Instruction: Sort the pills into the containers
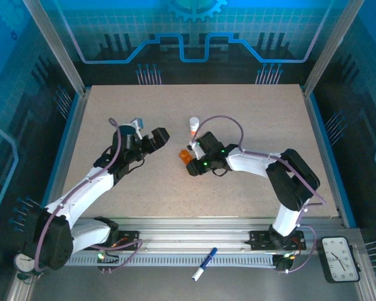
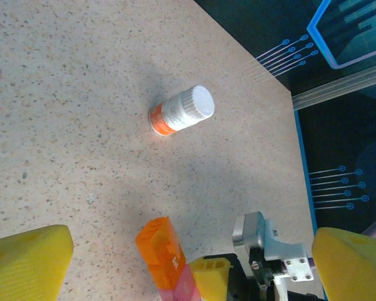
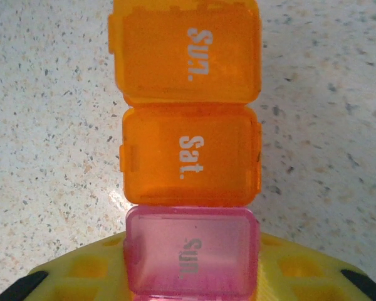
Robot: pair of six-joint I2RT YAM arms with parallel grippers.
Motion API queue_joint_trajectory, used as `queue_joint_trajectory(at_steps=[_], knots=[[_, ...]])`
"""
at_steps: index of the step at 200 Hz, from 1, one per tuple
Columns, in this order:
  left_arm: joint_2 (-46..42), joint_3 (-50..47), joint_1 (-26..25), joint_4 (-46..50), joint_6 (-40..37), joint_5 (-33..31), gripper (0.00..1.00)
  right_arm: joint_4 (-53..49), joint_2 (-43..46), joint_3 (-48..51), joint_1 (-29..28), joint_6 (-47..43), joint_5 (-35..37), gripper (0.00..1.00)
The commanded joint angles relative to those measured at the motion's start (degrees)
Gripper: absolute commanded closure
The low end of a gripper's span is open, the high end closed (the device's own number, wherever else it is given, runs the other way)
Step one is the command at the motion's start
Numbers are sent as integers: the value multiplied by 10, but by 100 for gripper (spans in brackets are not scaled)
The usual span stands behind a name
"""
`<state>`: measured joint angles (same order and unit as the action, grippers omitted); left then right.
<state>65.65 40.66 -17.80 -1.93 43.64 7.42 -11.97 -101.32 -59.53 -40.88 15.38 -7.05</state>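
**A:** The right claw is clamping the strip by its pink end, with the yellow pads pressing on either side of the pink cell.

**B:** Why is it holding it there?

**A:** Probably so that the two orange cells are sticking out free past the pads, where something else can get at them. The strip is lying low over the worktop, near its middle, and every lid in view is looking shut.

**B:** And what is the other one doing?

**A:** The left claw is gaping wide, carrying nothing, and pointing at the orange end from the left, near it but apart. It is likely waiting to work a lid.

**B:** Where are the pills?

**A:** None are showing. The bottle is standing just beyond the strip with its white cap on, so they are presumably sitting inside.

**B:** How are the arms posed?

**A:** The right arm is reaching in from the right, elbow folded back and forearm running low toward the centre. The left arm is stretching diagonally up from its base.
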Motion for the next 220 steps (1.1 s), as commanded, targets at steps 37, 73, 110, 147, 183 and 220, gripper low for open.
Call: queue_joint_trajectory(at_steps=[37,73,110,147,183,220], knots=[[5,-1,20,7,-29,33,1,-38,-47,-30,-25,-54,41,58],[21,-5,22,-13,-27,39,1,-48,-61,-35,-25,-57,51,53],[25,-9,26,-24,-24,45,1,-66,-56,-27,-25,-61,76,35],[25,-1,30,-29,-23,50,1,-76,-27,9,-26,-41,115,33],[47,13,31,-46,-13,66,1,-93,6,37,-19,-15,161,32],[68,20,31,-55,-7,73,1,-126,12,21,20,5,194,33]])
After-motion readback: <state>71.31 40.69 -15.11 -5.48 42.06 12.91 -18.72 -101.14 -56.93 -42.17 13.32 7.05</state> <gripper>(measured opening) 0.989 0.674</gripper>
